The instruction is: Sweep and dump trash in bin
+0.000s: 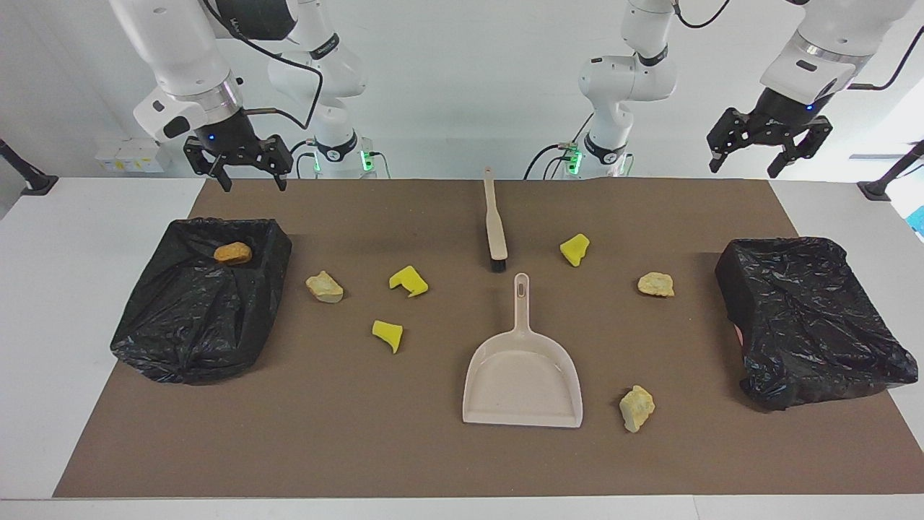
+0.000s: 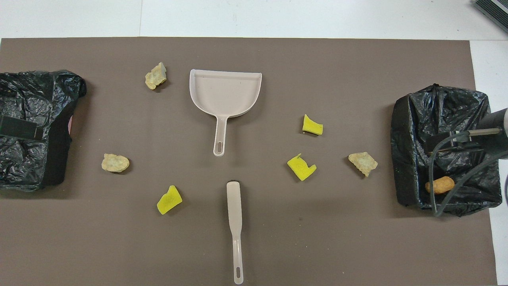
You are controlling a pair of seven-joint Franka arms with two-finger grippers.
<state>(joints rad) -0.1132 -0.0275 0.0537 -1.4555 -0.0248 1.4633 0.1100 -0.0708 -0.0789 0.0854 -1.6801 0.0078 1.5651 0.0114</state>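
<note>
Several trash chunks lie loose on the brown mat: yellow wedges [image 1: 408, 281] [image 1: 388, 334] [image 1: 574, 249] and tan lumps [image 1: 325, 287] [image 1: 655, 284] [image 1: 637, 408]. An orange lump [image 1: 232, 253] lies inside the black-bagged bin [image 1: 180, 339] at the right arm's end. A second bagged bin [image 1: 816, 332] stands at the left arm's end. The beige dustpan [image 1: 523, 375] lies mid-table, its handle pointing at the brush [image 1: 494, 224], which is nearer the robots. My right gripper [image 1: 253, 184] hangs open and empty over its bin. My left gripper [image 1: 743, 170] hangs open, raised over the other bin.
The brown mat [image 2: 278, 246] covers most of the white table. From overhead, the dustpan [image 2: 224, 93] and brush [image 2: 235, 222] lie in line at the middle, with trash pieces [image 2: 301, 167] [image 2: 169, 200] on either side. A cable hangs over the bin [image 2: 405, 159].
</note>
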